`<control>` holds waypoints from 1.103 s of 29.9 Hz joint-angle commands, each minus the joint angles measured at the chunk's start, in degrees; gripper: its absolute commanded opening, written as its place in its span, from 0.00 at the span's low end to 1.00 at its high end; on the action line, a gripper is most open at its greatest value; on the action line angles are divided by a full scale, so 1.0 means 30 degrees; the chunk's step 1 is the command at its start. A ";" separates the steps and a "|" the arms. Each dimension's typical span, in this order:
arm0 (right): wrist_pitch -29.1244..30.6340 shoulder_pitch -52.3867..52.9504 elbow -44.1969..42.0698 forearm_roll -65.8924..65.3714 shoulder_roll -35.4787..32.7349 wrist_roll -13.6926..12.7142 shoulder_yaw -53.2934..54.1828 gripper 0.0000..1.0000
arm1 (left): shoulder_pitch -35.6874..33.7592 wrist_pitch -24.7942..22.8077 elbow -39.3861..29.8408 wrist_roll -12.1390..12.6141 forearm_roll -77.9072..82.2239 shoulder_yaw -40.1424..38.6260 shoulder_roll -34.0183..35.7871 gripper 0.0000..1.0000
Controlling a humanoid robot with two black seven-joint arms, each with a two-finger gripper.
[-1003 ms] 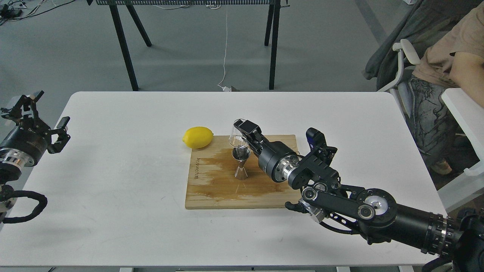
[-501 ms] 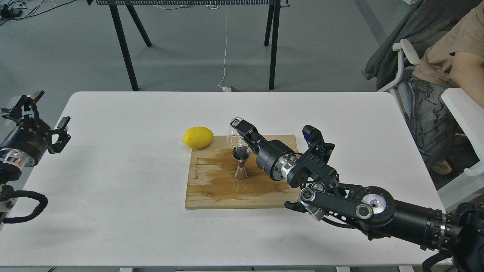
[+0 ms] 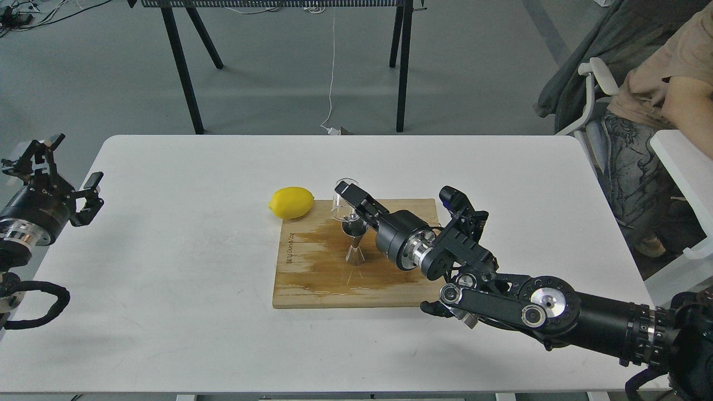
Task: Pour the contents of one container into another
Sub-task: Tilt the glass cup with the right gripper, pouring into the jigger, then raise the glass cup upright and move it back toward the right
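The small clear glass cup [image 3: 341, 205] hangs upended just above and left of the steel jigger [image 3: 355, 240], its mouth facing down near the jigger's top rim. My right gripper [image 3: 348, 201] is shut on the cup, reaching in from the lower right. The hourglass-shaped jigger stands upright on the wooden cutting board [image 3: 312, 278]. My left gripper [image 3: 58, 167] is open at the table's far left edge, holding nothing. I cannot make out any liquid.
A yellow lemon [image 3: 291, 202] lies at the board's back left corner, close to the cup. The board shows wet streaks. A seated person [image 3: 663, 94] is at the far right beyond the white table [image 3: 167, 250]. Black table legs stand behind.
My right gripper has shifted the cup slightly left and tipped it further, from slanted over the jigger to mouth-down. The left arm has not moved.
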 commanded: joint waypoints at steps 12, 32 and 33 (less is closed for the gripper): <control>0.0020 0.0005 0.0031 -0.0867 -0.0641 -0.0001 -0.0047 0.44 | -0.0001 0.0000 0.0000 0.0000 0.0001 -0.0001 -0.0029 0.96; -0.0009 -0.0024 0.0497 0.2026 -0.1052 -0.0060 0.1939 0.44 | -0.0001 0.0000 0.0000 0.0000 0.0001 -0.0001 0.0000 0.96; 0.0020 -0.0227 0.0760 0.2728 -0.1023 -0.0060 0.2554 0.45 | -0.0001 0.0000 0.0000 0.0000 0.0001 -0.0001 0.0029 0.96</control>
